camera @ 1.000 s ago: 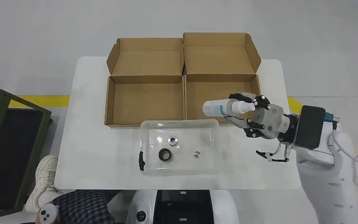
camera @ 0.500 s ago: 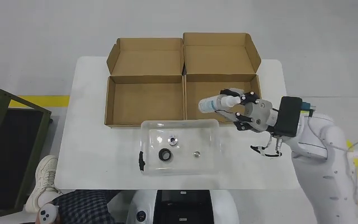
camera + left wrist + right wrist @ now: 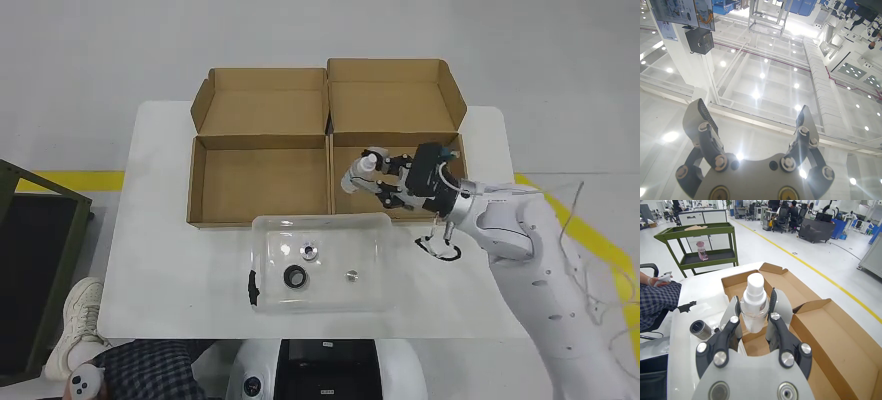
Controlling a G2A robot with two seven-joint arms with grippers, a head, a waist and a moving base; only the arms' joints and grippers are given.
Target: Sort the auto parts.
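My right gripper point(image 3: 754, 308) is shut on a white spray bottle point(image 3: 754, 306), cap pointing up. In the top view the spray bottle point(image 3: 358, 178) and gripper point(image 3: 385, 187) hang over the near left part of the right cardboard box point(image 3: 445, 158). The clear plastic tray point(image 3: 385, 275) in front of the boxes holds a metal cylinder point(image 3: 309, 249), a black ring point(image 3: 296, 277) and a small metal part point(image 3: 351, 274); the cylinder point(image 3: 700, 328) stands upright. My left gripper point(image 3: 753, 115) is open, pointing up at the ceiling, with nothing between its fingers.
The left cardboard box point(image 3: 259, 178) stands open beside the right one, both with lids folded back. A small black piece point(image 3: 252, 288) lies at the tray's left edge. A green cart point(image 3: 696, 245) stands beyond the table, and a person's sleeve point(image 3: 657, 302) is near the front.
The right arm has carried the spray bottle left and toward the back, from over the front part of the right box to over its left part, and the bottle has swung round.
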